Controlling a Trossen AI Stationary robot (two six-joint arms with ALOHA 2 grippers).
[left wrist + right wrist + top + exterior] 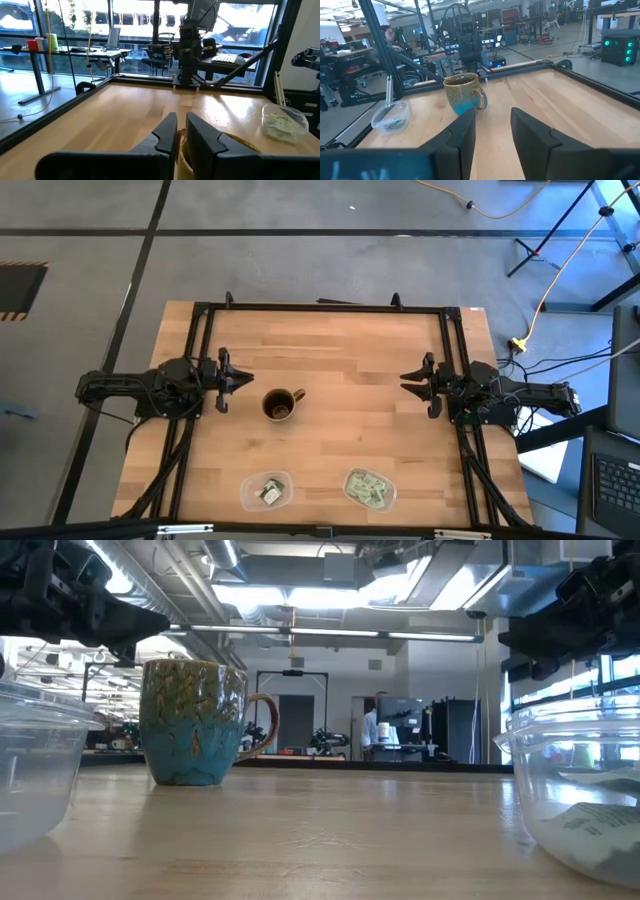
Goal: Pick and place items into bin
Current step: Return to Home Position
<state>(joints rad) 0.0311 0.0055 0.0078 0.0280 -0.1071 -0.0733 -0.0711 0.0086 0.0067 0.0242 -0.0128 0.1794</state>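
Note:
Pale green and white packets lie in two clear plastic tubs at the table's near edge. A few are in the left tub [267, 490] [391, 117], and several fill the right tub [369, 487] [284, 120] [585, 810]. My left gripper [240, 378] [181, 134] hovers level at the table's left side. It points at the mug [281, 404], and a narrow gap with nothing in it shows between its fingers. My right gripper [408, 383] [492, 130] hovers level at the right side, open wider and empty.
A glazed teal and olive mug [195, 722] [464, 94] stands upright on the wooden table [340, 350], just right of my left gripper. A black frame [320, 307] runs along the far edge and both sides. Bare wood lies between the mug and my right gripper.

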